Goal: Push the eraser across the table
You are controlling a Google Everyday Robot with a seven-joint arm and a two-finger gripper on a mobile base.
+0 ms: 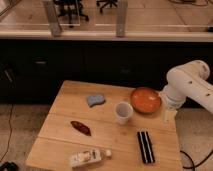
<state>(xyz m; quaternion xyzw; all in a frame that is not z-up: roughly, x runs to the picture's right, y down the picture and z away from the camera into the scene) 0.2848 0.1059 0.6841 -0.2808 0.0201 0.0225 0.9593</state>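
Hanging at the right edge of the table (60,137): my gripper (169,118), pointing down from a white arm (189,84); my fingers are spread, with nothing between them.

Item, eraser (145,147): black, flat, with two pale stripes down its length; lies near the front right corner, its long side running front to back; nearer the front edge than my gripper and well apart from it; nothing touches it.

Item, bowl (146,99): orange, near the back right corner, just beside my gripper.

Item, cup (123,112): white, upright, mid-table, just beside the bowl on its front left; between the bowl and the sponge.

Item, sponge (95,100): blue-grey, towards the back edge, left of the cup.

Item, brown oblong (80,127): dark reddish, left of centre, lying at a slant.

Item, bottle (89,158): pale, on its side along the front edge, left of the eraser; cap end towards the eraser.
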